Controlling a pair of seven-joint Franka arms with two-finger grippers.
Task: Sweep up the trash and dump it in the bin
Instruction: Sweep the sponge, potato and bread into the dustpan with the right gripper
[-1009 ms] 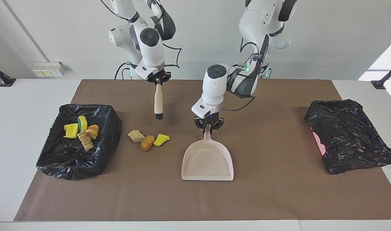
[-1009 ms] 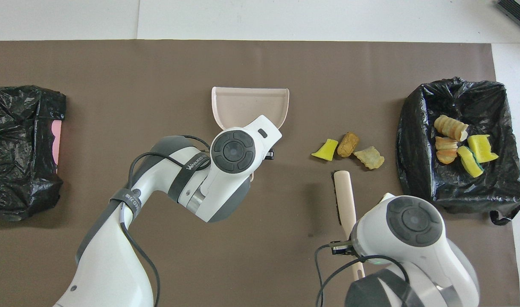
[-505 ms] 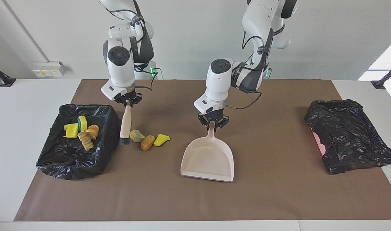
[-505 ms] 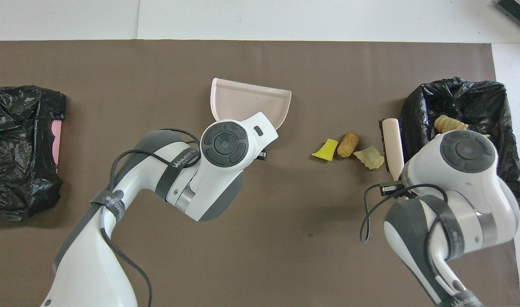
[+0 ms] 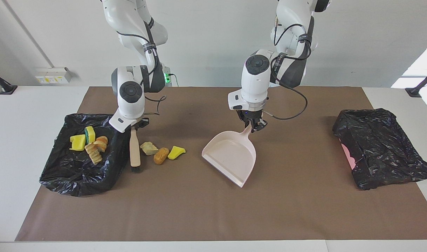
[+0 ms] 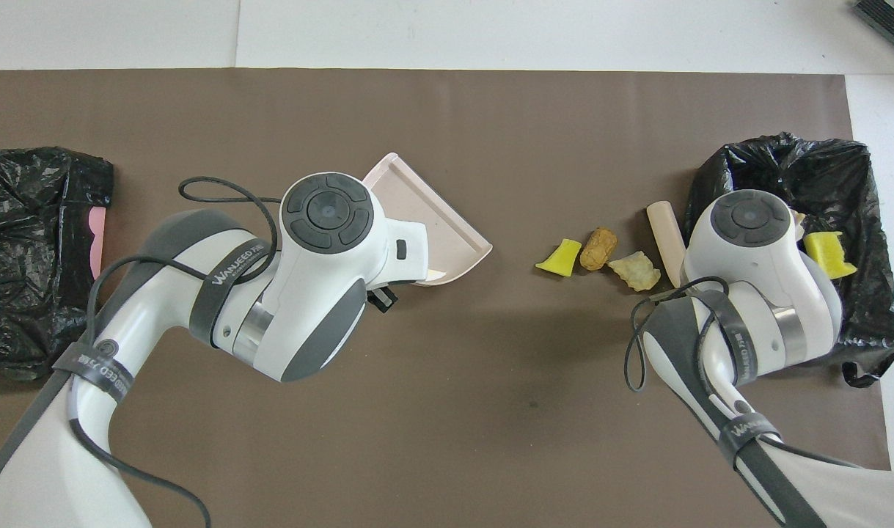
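Three bits of trash lie on the brown mat: a pale beige lump (image 5: 149,148) (image 6: 637,270), an orange-brown lump (image 5: 161,155) (image 6: 598,248) and a yellow sponge piece (image 5: 176,152) (image 6: 559,258). My right gripper (image 5: 136,125) is shut on the beige-handled brush (image 5: 135,148) (image 6: 663,231). The brush hangs bristles down between the bin (image 5: 80,182) (image 6: 777,158) and the pale lump. My left gripper (image 5: 254,125) is shut on the handle of the pale pink dustpan (image 5: 231,155) (image 6: 432,220), whose open edge is turned toward the trash. Sponge pieces (image 5: 77,142) and bread-like lumps (image 5: 96,148) lie in the bin.
A second black bag (image 5: 381,147) (image 6: 36,249) with something pink showing under it lies at the left arm's end of the mat. White table surrounds the mat (image 5: 213,217).
The right gripper carried the brush down beside the bin, next to the pale lump. The left gripper moved nearer the robots and swung the dustpan's mouth toward the trash.
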